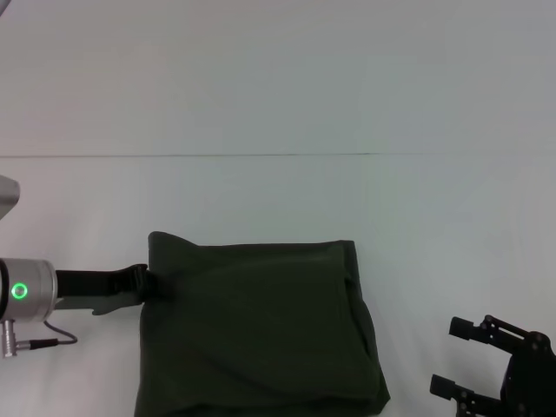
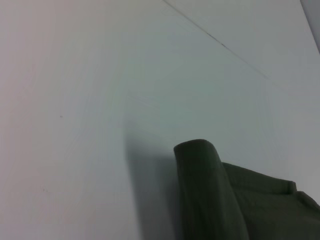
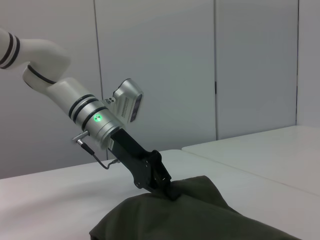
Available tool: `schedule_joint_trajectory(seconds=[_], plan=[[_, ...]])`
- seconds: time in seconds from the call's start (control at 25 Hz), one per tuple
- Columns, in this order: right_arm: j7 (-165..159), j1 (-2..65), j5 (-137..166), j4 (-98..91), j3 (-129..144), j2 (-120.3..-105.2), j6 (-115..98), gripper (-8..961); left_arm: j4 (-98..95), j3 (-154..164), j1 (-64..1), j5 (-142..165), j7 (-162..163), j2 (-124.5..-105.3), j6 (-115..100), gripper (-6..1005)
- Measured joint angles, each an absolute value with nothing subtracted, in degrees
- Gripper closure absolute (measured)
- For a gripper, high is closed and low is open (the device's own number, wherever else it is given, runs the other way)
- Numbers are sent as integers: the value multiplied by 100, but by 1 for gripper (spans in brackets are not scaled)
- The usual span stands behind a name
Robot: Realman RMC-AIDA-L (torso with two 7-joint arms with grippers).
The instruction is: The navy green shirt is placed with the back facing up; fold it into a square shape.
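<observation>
Right gripper parked near, fingers apart, empty. Navy green shirt at table centre, already a compact near-square, apparently only final tidying left. Left gripper pinching its far-left corner.

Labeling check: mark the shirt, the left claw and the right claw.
navy green shirt (image 1: 261, 334), head view, middle of the folded top layer.
left claw (image 1: 149, 282), head view, tips at the shirt's left edge.
right claw (image 1: 456, 354), head view, gap between its two fingers, off the shirt.
</observation>
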State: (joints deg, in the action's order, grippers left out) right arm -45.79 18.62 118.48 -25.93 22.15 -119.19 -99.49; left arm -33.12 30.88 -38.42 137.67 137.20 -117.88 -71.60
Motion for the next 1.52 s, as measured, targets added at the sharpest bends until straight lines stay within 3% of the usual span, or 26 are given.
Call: schedule_joint_trajectory(seconds=[0.32, 0.56, 0.76, 1.08, 1.52], plan=[[-4579, 1897, 11847, -2593, 2214, -11940, -9916, 137, -3663, 3054, -3688, 13580, 12962, -11839, -7411, 901], [-4592, 1951, 11677, -2586, 2215, -11957, -9858, 136, -4627, 2997, -3191, 12640, 11539, -12051, -8160, 703], [-4823, 2037, 11491, -2582, 2256, -11976, -9841, 137, -5586, 2950, -2585, 11998, 9723, -12309, -9373, 479], [-4763, 2049, 11516, -2559, 2842, -11995, -9688, 137, -5387, 2537, -1929, 11776, 7532, -12411, -10532, 53], [-4105, 1806, 11524, -2178, 3184, -12003, -9153, 137, -4730, 2082, -1669, 12643, 6610, -12432, -10254, 49]])
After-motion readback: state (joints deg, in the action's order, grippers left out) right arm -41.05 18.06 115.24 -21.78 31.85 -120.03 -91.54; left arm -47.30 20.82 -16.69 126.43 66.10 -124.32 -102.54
